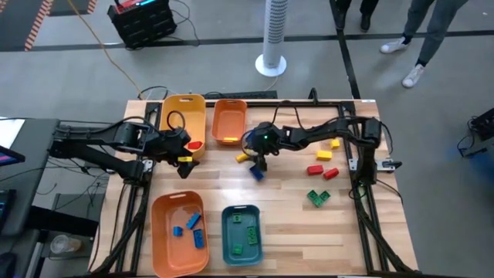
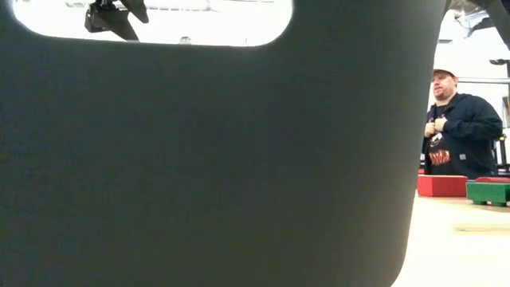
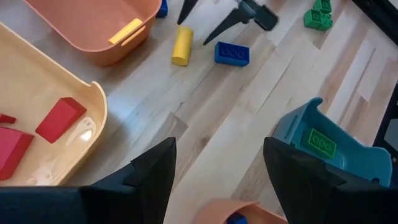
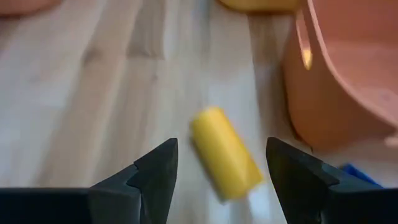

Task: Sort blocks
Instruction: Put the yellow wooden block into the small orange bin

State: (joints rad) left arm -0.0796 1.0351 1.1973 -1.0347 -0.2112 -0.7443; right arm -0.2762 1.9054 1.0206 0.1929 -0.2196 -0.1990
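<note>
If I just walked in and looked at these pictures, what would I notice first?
Probably the right gripper at the table's middle, jaws open over a small yellow plastic brick lying on the wood beside the small orange plastic bin. The left gripper, jaws open too, hangs by the yellow plastic bin with red bricks inside. At the front, a big orange bin holds blue bricks and a teal bin green ones.

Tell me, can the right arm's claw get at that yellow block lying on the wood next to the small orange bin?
Probably yes: the right claw is open right over the yellow block, with bare wood around it.
</note>
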